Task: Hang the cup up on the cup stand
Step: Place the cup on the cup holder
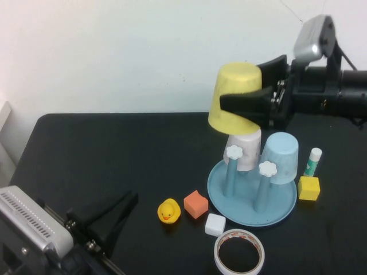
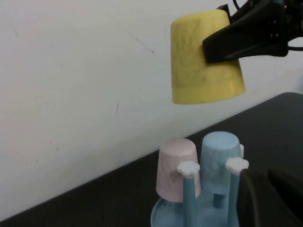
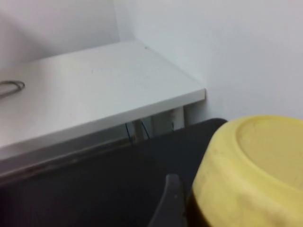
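Your left gripper (image 1: pixel 123 207) is raised at the near left corner of the table, holding nothing; you cannot tell how far its fingers are parted. Moving right, a rubber duck (image 1: pixel 168 211), an orange block (image 1: pixel 195 204) and a white tape roll (image 1: pixel 239 252) lie on the black table (image 1: pixel 103 154). Above the cup stand (image 1: pixel 252 197), where a pink cup (image 1: pixel 243 150) and blue cup (image 1: pixel 281 157) hang, your right gripper (image 1: pixel 252 91) clamps the inverted, tilted yellow cup (image 1: pixel 235 97) by its wall, held clear of the pegs.

Two front pegs (image 1: pixel 231 172) stand bare, open from above (pink cup (image 1: pixel 245 150), blue cup (image 1: pixel 281 157) crowd behind).
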